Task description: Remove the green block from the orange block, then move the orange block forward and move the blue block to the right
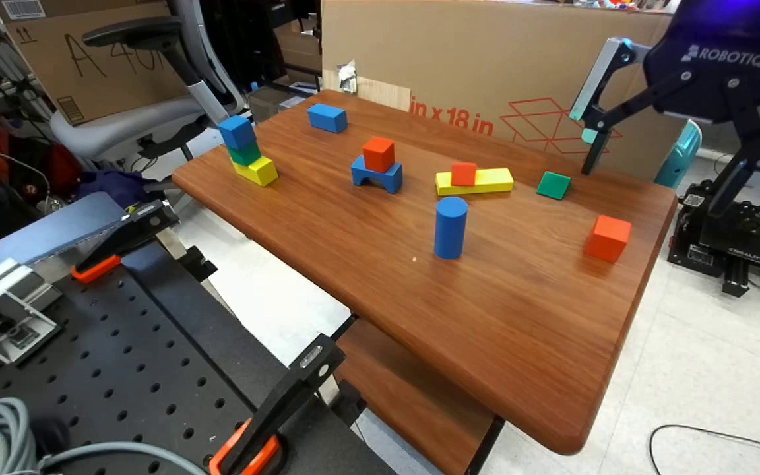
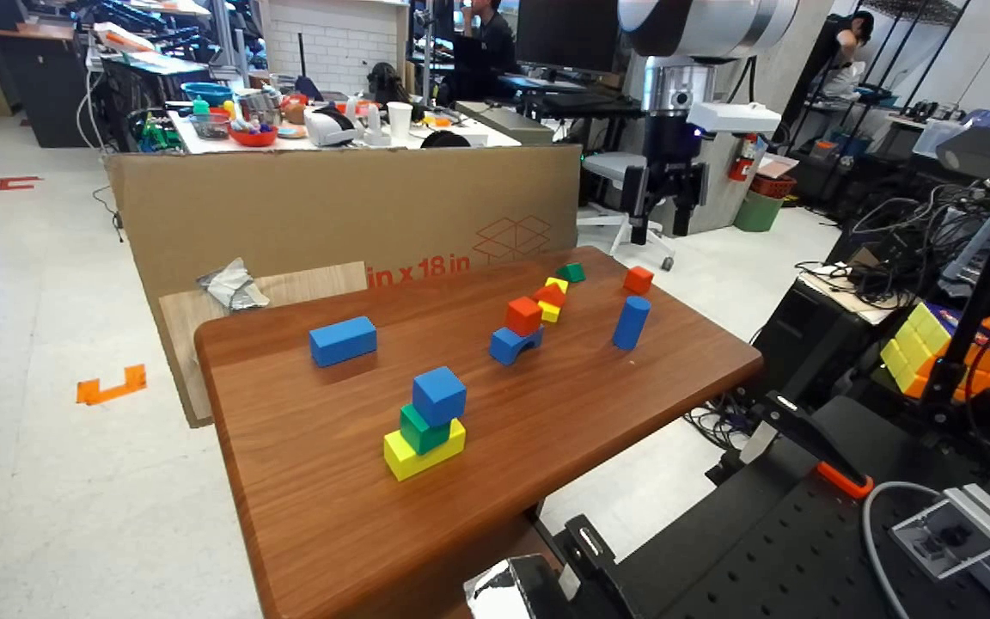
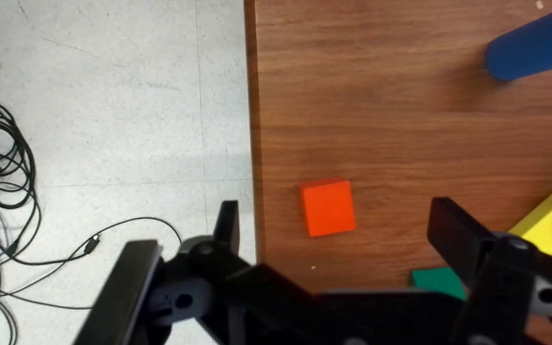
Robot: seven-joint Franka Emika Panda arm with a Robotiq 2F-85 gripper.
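I'm noting the pincer (image 2: 660, 234) hanging wide-spread and empty above one end of the tabletop (image 1: 505, 330), the orange block (image 1: 607, 239) sitting near the edge there, the green block (image 1: 553, 185) lying apart from it, the blue block (image 1: 450, 229) standing upright farther in from that edge.

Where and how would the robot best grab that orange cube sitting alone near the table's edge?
Probably by two opposite upright sides, coming straight down. The orange cube has flat faces and nothing on top. In the wrist view its left and right sides nearly face the spread fingers, and the pincer points downward, so little turning seems needed.
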